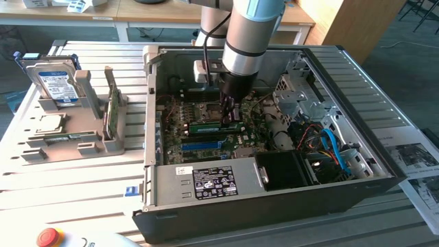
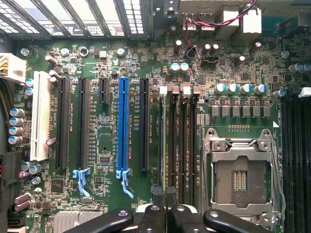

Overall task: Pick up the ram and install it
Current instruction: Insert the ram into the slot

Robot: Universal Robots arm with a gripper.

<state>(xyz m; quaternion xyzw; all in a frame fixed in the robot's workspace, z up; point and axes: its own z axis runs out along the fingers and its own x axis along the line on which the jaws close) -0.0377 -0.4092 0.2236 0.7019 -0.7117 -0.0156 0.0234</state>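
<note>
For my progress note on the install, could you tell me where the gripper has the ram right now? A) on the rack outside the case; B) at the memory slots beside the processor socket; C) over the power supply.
B: the gripper grips the ram on edge at the memory slots beside the processor socket.

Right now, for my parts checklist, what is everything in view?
open black computer case: one, black, on slatted table
green motherboard: one, green, inside case
thin green ram stick: one, green, gripped at memory slots
similar green stick: one, green, on edge in grey holder
silver hard drive: one, silver, upright in holder
square silver processor chip: one, silver, on holder
round red button: one, red, table's near edge
gripper: one, black, shut on ram stick
</note>
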